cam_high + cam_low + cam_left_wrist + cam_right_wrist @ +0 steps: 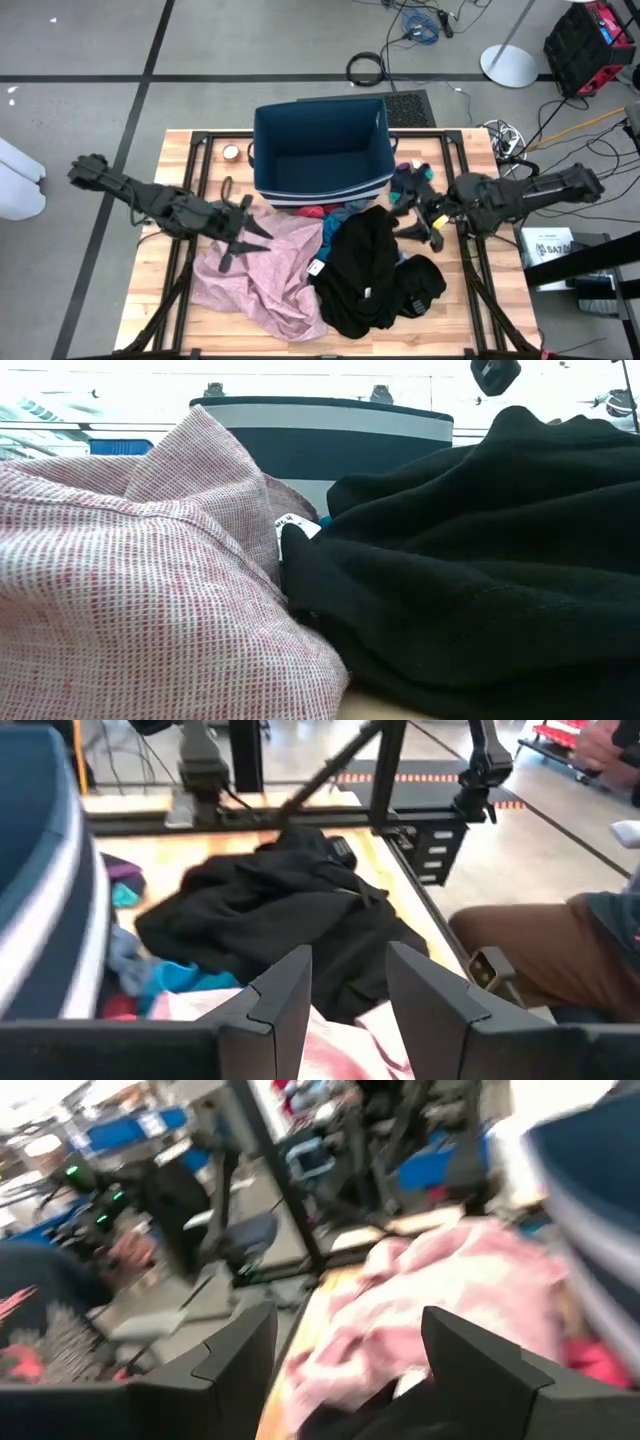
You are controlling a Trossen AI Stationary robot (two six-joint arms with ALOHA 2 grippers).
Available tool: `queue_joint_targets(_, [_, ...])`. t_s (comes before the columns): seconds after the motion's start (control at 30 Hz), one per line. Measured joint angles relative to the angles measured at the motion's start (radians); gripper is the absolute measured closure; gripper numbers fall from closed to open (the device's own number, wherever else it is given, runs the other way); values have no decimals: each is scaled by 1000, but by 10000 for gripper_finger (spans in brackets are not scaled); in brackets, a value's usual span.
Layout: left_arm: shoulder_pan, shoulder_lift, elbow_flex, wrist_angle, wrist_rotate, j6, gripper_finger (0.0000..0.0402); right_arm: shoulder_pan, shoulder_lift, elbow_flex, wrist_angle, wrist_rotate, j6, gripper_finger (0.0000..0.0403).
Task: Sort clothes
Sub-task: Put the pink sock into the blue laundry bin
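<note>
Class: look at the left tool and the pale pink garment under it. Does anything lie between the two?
Nothing visible does. The left tool, fingers open, hangs above the pink garment with only air between. The big black garment lies beside the pink one, overlapping its edge nearer the right tool.

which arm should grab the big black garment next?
Right, probably. The right gripper hangs open just beside the black garment. The left gripper, also open, is over the pink garment, farther from the black one.

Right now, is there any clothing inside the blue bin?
No, the high view shows the blue bin holding nothing, while the pink garment and black garment lie on the table in front of it.
</note>
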Motion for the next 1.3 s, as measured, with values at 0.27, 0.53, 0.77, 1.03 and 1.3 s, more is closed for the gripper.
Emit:
queue_joint_targets(0.27, [-58, 129, 1, -6, -24, -194, 261, 131, 82, 0, -27, -35, 145, 165])
queue_joint_targets(0.53, [-86, 236, 1, -4, -87, -301, 261, 203, 89, 0, -426, -30, 490, 165])
queue_joint_targets(0.77, [-85, 294, 1, 7, -173, -280, 261, 200, 89, 0, -810, 106, 666, 165])
queue_joint_targets(1.03, [-84, 315, 0, 60, -188, -199, 261, 50, 88, -1, -980, 272, 667, 165])
queue_joint_targets(1.3, [-83, 315, 0, 103, -251, -206, 261, -179, 88, -1, -987, 347, 540, 165])
